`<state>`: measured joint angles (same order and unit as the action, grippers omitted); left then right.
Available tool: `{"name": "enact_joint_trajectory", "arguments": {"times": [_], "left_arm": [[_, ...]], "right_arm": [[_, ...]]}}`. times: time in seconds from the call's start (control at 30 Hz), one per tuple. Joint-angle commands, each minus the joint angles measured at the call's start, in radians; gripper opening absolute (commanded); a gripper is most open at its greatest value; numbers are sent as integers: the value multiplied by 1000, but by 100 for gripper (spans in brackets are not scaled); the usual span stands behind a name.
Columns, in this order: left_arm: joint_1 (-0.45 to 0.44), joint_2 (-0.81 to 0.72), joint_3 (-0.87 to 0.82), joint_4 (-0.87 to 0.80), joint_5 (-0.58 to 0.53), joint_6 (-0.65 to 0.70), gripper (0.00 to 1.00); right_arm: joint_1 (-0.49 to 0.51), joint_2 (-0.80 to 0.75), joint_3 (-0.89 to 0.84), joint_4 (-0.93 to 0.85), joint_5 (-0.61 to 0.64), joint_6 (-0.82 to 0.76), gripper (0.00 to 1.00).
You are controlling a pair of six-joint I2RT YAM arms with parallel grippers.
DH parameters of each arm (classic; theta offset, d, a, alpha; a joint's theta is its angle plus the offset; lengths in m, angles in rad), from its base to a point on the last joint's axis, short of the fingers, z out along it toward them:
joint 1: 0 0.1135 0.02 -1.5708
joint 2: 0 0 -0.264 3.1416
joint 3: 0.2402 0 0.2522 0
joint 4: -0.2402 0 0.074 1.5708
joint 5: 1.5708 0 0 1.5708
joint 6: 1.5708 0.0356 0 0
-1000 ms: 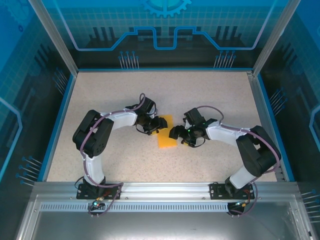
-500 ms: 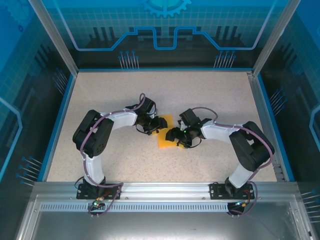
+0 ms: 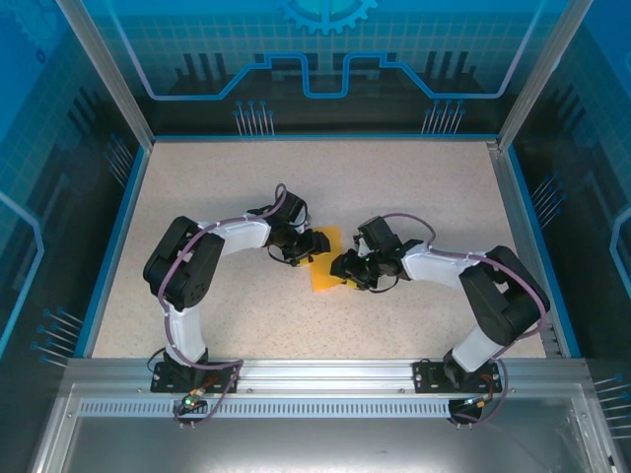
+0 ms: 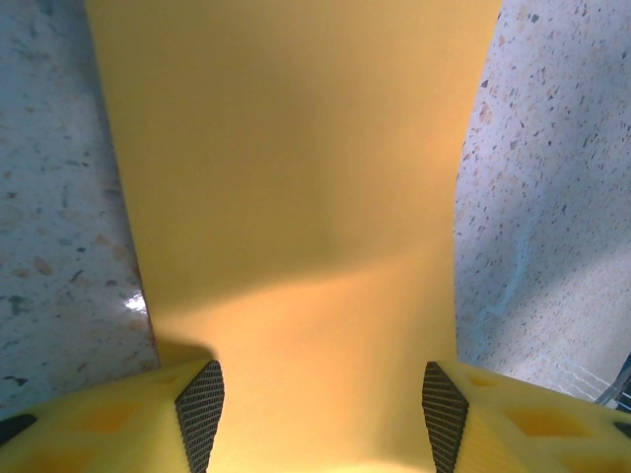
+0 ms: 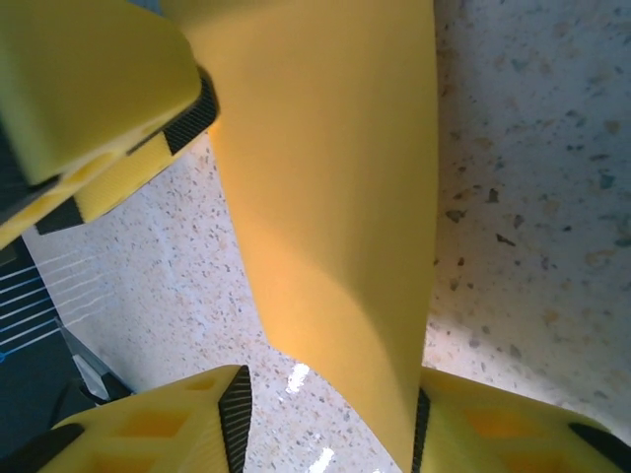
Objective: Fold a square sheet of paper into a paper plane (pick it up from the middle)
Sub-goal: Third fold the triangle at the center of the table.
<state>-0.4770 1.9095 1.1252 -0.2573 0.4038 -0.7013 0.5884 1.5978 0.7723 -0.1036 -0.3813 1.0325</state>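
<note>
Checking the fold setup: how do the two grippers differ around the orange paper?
The left gripper has paper across its whole jaw gap; the right gripper has paper along one side, table beside it. Left sits near the paper's far corner, right at its side edge. Both stand open.

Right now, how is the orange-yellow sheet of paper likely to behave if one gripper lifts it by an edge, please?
Probably floppy: the sheet of paper bows in a curve near the right gripper. It is likely very light and thin, so a push may buckle it.
</note>
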Motion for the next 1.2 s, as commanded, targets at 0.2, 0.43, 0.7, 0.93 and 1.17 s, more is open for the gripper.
{"name": "enact_joint_trajectory", "arguments": {"times": [0.2,0.43,0.7,0.93,1.17], "left_arm": [[-2,0,12,-37,-12,21,60],[-1,-102,39,18,7,49,61],[23,-32,82,-8,-61,56,61],[25,41,124,-72,-104,69,60],[25,69,131,-89,-106,75,60]], "right_arm": [[-16,-31,-11,10,24,30,14],[-9,38,73,-83,38,2,9],[5,81,135,-89,42,-14,8],[22,105,156,-26,28,-42,8],[33,158,199,0,27,-62,9]]}}
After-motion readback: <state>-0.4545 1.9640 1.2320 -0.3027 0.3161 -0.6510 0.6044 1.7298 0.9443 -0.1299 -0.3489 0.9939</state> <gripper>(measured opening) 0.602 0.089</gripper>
